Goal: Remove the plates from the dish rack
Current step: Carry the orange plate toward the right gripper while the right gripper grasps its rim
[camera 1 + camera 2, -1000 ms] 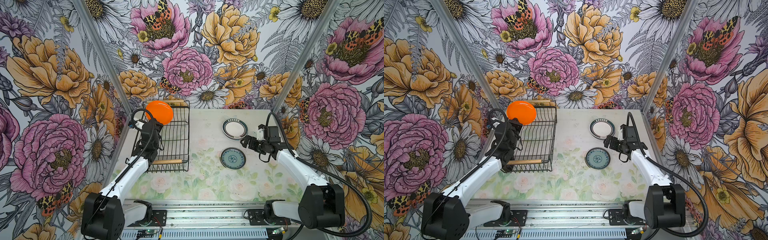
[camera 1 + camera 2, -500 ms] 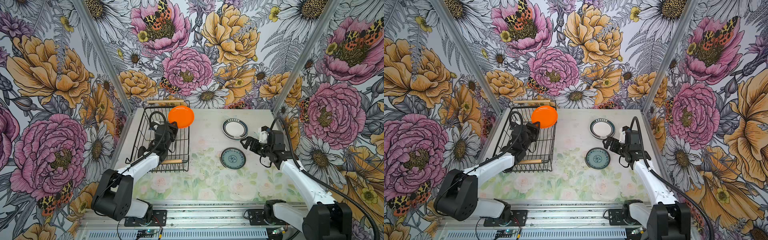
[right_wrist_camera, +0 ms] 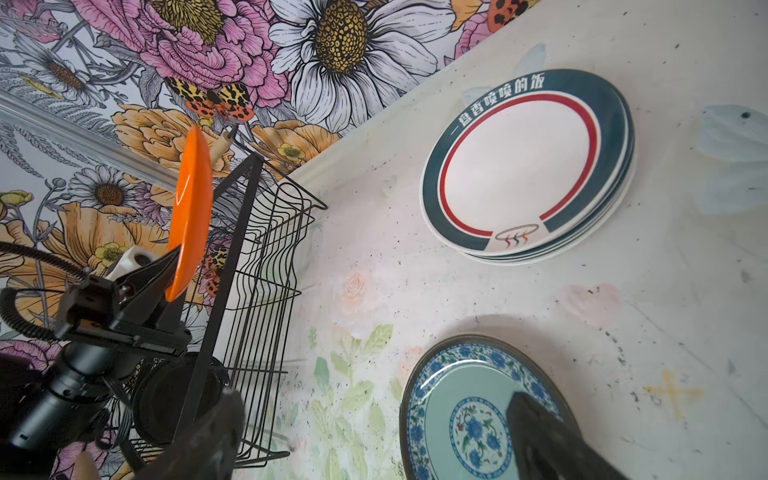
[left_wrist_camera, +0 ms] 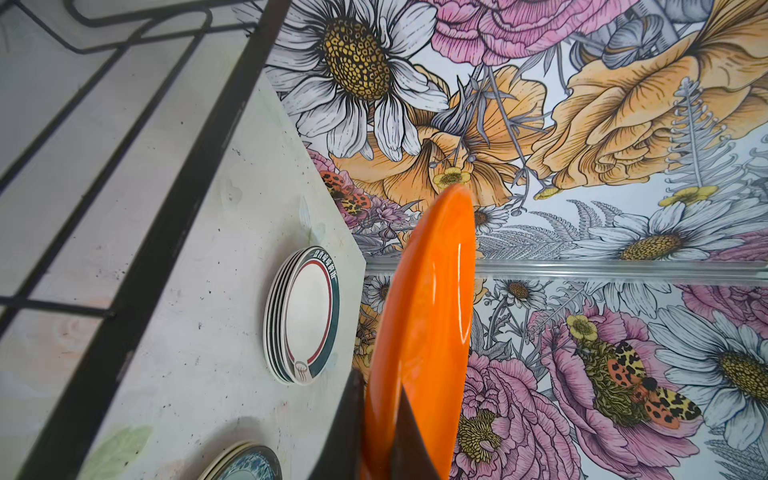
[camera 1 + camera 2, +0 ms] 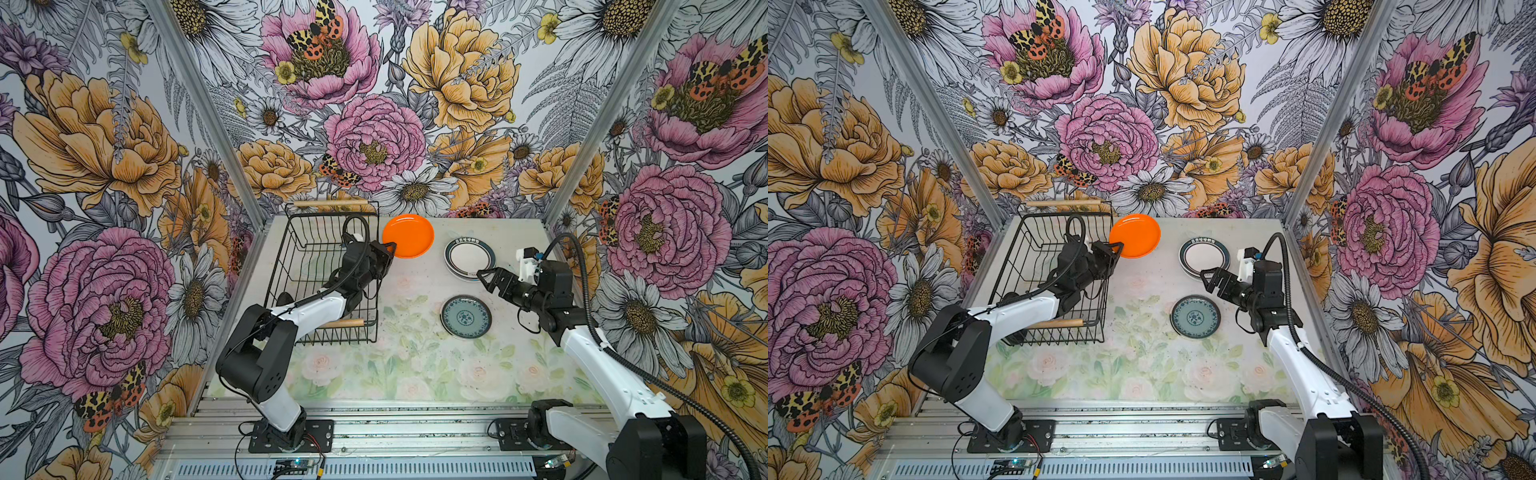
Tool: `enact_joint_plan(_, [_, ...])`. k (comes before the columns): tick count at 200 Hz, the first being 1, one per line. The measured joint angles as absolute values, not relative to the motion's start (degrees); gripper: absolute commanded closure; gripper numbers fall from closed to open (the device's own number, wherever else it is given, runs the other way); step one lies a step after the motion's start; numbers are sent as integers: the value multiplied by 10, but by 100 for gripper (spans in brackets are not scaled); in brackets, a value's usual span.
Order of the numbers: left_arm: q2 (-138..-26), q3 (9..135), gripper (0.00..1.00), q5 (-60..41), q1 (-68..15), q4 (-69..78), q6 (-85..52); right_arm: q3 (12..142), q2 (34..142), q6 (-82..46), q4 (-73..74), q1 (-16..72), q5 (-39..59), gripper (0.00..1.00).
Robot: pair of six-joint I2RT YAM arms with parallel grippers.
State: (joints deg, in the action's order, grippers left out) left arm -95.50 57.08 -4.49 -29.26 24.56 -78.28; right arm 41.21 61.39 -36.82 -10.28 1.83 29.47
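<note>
My left gripper point(image 5: 388, 250) point(image 5: 1118, 249) point(image 4: 380, 415) is shut on the rim of the orange plate point(image 5: 408, 235) point(image 5: 1135, 235) point(image 4: 424, 324) point(image 3: 190, 212). It holds the plate roughly level in the air, just past the far right corner of the black wire dish rack point(image 5: 332, 334) point(image 5: 1059, 332). A dark round shape point(image 3: 178, 399) stands in the rack's near end, partly hidden by my left arm. My right gripper point(image 5: 486, 281) point(image 5: 1208, 283) point(image 3: 374, 436) hangs open and empty between two plate stacks on the table.
A stack of white plates with teal and red rims point(image 5: 469, 257) point(image 5: 1204, 257) point(image 4: 309, 316) point(image 3: 528, 166) lies at the back right. A teal-patterned plate stack point(image 5: 466, 316) point(image 5: 1196, 316) point(image 3: 469, 415) lies nearer the front. Floral walls close three sides.
My left arm has carried the orange plate rightward, from over the rack's back left to beyond its right edge. The right gripper shifted slightly and stayed open.
</note>
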Motion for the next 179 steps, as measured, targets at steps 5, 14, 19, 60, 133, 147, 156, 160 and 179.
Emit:
enact_joint_plan(5, [-962, 577, 100, -51, -294, 243, -783, 409, 614, -372, -94, 18, 300, 1])
enact_joint_plan(14, [-975, 594, 100, -62, -298, 236, -783, 403, 614, -379, -76, 18, 307, 1])
enact_joint_plan(19, [-982, 604, 100, -69, -299, 232, -783, 399, 614, -383, -65, 18, 310, 0])
enact_joint_plan(60, [-1025, 687, 100, -123, -319, 193, -781, 373, 629, -426, 38, 18, 344, 1])
enact_joint_plan(133, [-1082, 760, 100, -191, -358, 121, -780, 357, 662, -491, 197, 18, 375, 1])
enact_joint_plan(147, [-1090, 760, 100, -196, -358, 111, -780, 358, 669, -502, 217, 18, 378, 1])
enact_joint_plan(156, [-1094, 760, 100, -198, -358, 108, -780, 358, 674, -506, 227, 18, 379, 1])
enact_joint_plan(160, [-1096, 760, 100, -199, -358, 105, -780, 358, 678, -507, 231, 18, 380, 0])
enact_joint_plan(179, [-1097, 760, 100, -203, -358, 103, -780, 358, 695, -516, 244, 18, 382, 0])
